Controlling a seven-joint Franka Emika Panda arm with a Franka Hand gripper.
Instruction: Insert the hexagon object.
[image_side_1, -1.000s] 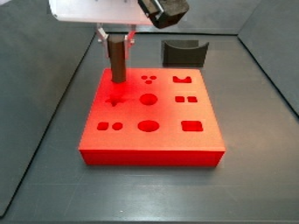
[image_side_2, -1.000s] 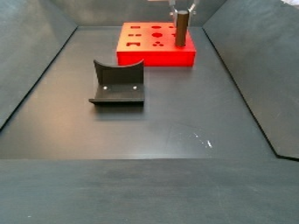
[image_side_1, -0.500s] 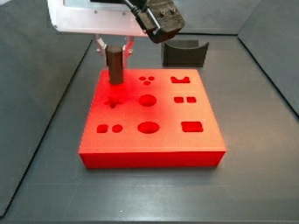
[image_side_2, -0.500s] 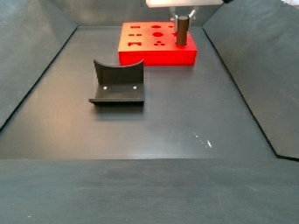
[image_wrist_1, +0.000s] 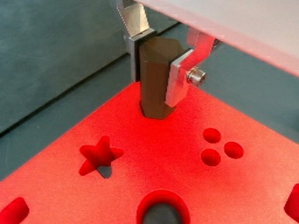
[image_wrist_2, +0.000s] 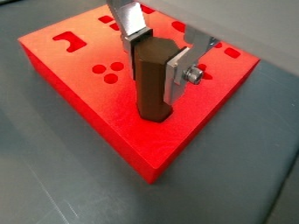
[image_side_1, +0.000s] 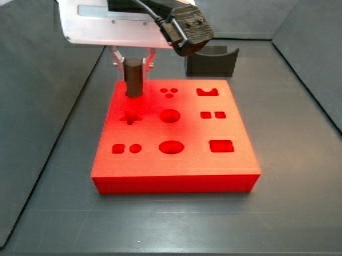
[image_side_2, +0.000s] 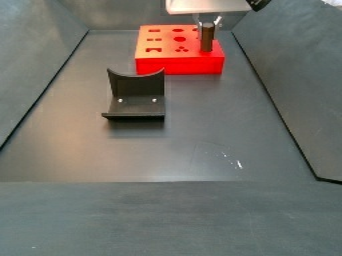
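Gripper (image_wrist_1: 163, 63) clamps the hexagon object (image_wrist_1: 156, 79) upright over a corner of the red block (image_side_1: 174, 140); its lower end sits in its hole (image_wrist_2: 156, 115); insertion looks partly done; pushing it home and releasing seem left.

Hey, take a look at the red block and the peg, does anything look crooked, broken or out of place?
Nothing stands out. The hexagon object stands upright at a corner of the red block, between the fingers of the gripper. The dark grey curved block sits apart on the floor, and no damage shows.
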